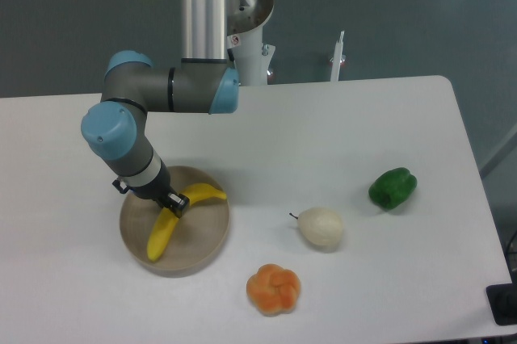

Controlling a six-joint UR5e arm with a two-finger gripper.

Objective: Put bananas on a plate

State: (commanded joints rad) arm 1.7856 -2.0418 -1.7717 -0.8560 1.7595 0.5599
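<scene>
Fixed camera
Gripper (176,204): down over the plate's middle, fingers closed on the banana's bend.
Banana (164,231): yellow, curved, lying inside the plate, one end near the far right rim.
Plate (210,243): beige, round, on the table's left part.
Table (339,134): white.
Pear (321,227): cream, right of the plate, apart.
Orange fruit (273,288): near front edge.
Green pepper (393,187): far right.
</scene>
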